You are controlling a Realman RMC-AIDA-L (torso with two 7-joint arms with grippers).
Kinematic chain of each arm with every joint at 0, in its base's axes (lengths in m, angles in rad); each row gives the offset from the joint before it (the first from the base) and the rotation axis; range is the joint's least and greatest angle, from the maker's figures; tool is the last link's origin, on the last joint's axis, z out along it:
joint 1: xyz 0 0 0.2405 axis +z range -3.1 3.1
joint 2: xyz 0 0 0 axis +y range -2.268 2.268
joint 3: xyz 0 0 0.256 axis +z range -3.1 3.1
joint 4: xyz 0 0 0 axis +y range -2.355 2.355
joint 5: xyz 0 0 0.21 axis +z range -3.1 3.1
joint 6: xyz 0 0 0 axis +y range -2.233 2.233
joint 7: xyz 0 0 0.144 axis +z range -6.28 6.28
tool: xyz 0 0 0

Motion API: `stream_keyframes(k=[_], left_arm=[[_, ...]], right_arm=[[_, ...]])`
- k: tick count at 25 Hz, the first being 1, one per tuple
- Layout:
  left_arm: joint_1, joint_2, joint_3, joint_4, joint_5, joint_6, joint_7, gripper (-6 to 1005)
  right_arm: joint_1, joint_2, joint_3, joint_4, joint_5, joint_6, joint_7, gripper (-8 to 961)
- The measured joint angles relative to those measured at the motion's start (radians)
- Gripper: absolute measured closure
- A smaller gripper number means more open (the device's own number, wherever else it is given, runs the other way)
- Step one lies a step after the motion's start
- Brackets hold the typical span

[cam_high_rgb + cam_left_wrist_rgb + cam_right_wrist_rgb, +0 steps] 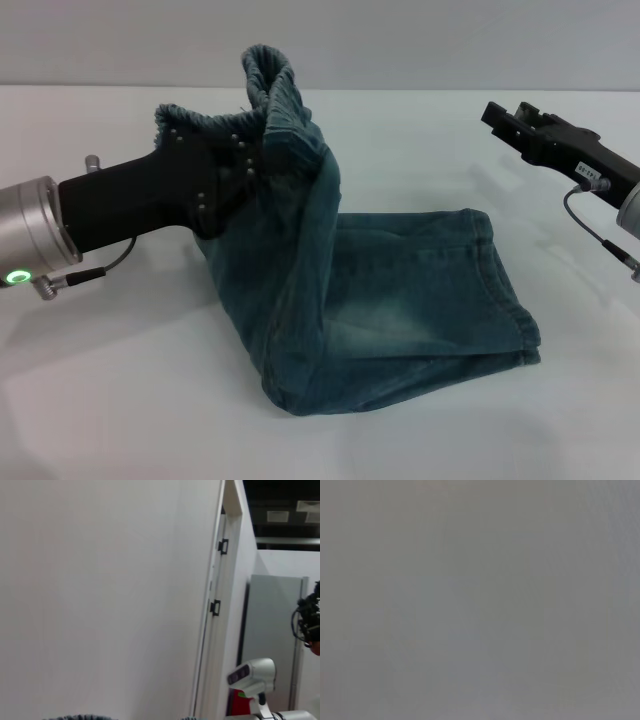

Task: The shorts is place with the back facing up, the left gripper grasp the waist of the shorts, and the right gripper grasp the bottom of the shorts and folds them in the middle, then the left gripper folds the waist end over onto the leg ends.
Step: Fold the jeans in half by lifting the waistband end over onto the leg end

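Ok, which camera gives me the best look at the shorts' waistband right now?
The head view. It shows the gathered waistband lifted off the table in the left hand, with the rest of the shorts lying folded. The left wrist view catches only a sliver of fabric at its edge; the right wrist view shows nothing of it.

My head camera looks forward and down over the white table (120,400), close above it. My left wrist camera faces away, toward a pale wall (100,580) and white door frame (220,580). My right wrist camera shows only flat grey; no view overlaps.
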Motion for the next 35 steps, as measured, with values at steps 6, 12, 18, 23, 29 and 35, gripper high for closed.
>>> stream_keyframes(k=[6,12,18,23,29,35], left_arm=[[-0.026,-0.001,0.028,-0.032,0.004,-0.018,0.0,870],[-0.037,-0.002,0.087,-0.037,0.002,-0.049,0.001,858],[-0.057,-0.003,0.141,-0.038,-0.002,-0.053,-0.006,846],[-0.067,-0.006,0.158,-0.038,-0.003,-0.038,-0.011,836],[-0.067,-0.006,0.157,-0.038,-0.006,-0.04,-0.009,679],[-0.042,-0.002,0.151,-0.038,-0.054,-0.041,0.001,468]], right_arm=[[-0.016,-0.002,0.059,-0.006,0.002,-0.003,-0.002,356],[-0.032,-0.005,0.129,-0.02,0.003,-0.008,-0.003,355],[-0.03,-0.006,0.134,-0.016,0.003,-0.006,-0.015,356],[-0.026,-0.006,0.135,-0.01,0.003,-0.001,-0.029,356],[-0.026,-0.006,0.135,-0.009,0.003,-0.001,-0.029,355],[-0.028,-0.006,0.135,-0.01,0.003,-0.001,-0.029,356]])
